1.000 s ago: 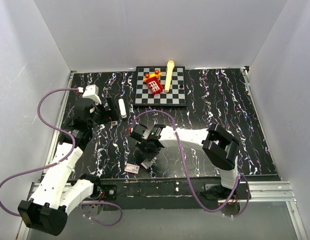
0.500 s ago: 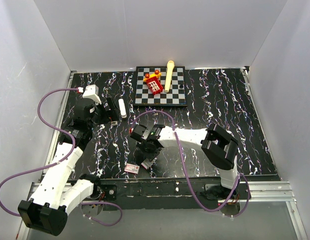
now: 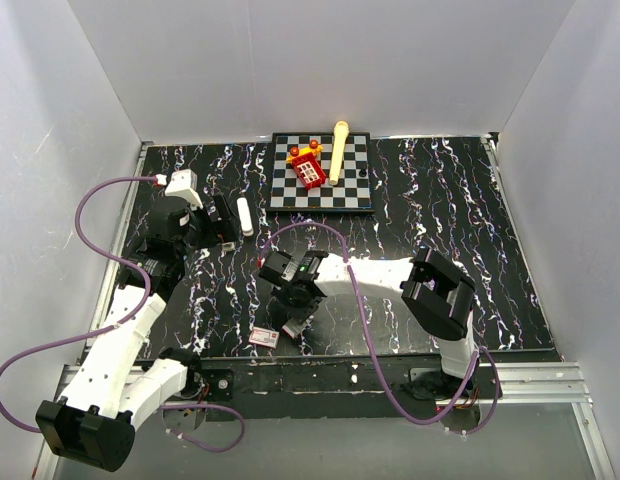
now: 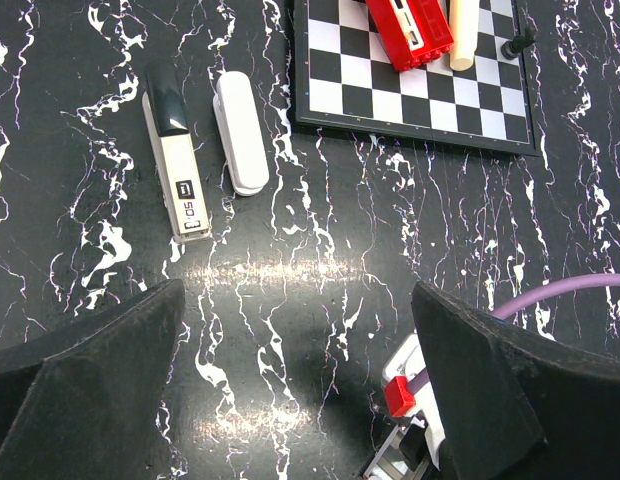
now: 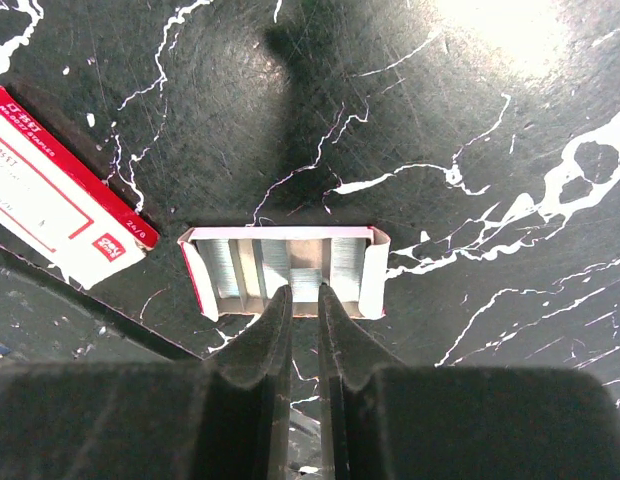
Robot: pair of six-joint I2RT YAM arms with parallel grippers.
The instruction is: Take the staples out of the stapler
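Your right gripper (image 5: 303,300) is hovering nearly pressed together at the staples (image 5: 280,268); whether it is pinching them cannot be told. The strip is likely light and brittle, so you are best gripping its long sides.

The table (image 3: 440,200) is black with white marble veining, the far board (image 3: 355,195) is black-and-white chequered carrying a red block (image 3: 309,170) and a cream rod (image 3: 339,150), the stapler (image 4: 177,170) is silver-grey with black parts, the near box (image 5: 50,195) is red and white, and my cables (image 4: 560,293) are purple.
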